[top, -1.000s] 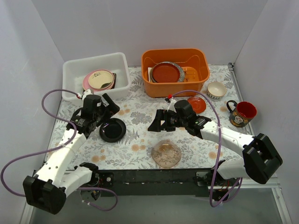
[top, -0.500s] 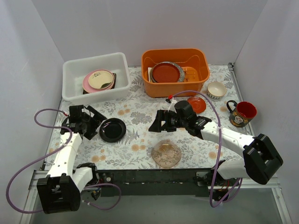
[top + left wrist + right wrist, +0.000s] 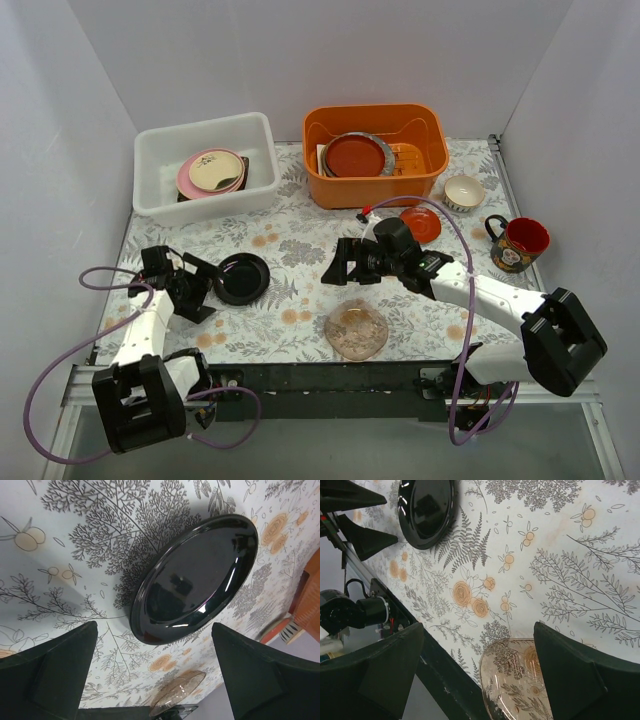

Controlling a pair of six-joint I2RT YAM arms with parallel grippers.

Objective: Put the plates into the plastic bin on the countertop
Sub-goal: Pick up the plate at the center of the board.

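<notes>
Pulling back toward the lower left of the overhead view, the left arm had drawn its elbow in since a second before, and the left gripper (image 3: 203, 282) had come down from near the white bin's front wall to sit low, just left of the black plate (image 3: 241, 278). The right arm had hardly shifted.

From the left wrist camera the two fingers stood wide apart, one in each lower corner, with the glossy black plate lying flat on the leaf-printed countertop (image 3: 290, 232) just beyond them; I could not see either finger touching it.

The right gripper (image 3: 345, 262) hovered near the middle of the frame, its fingers also spread and gripping nothing. Below it, near the front edge, lay the clear pink glass plate (image 3: 356, 331), apart from the fingers. A small red plate (image 3: 421, 224) sat just behind the right wrist.

The white bin (image 3: 205, 125) stood at the upper left and already held a pink plate (image 3: 186, 178) with a cream plate (image 3: 216, 171) on top of it, and something dark beneath that I could not make out.

To the right of the bin stood an orange tub (image 3: 375, 112) with its own dishes, then a cream bowl (image 3: 464, 192) and a red mug (image 3: 520, 243) at the far right.
</notes>
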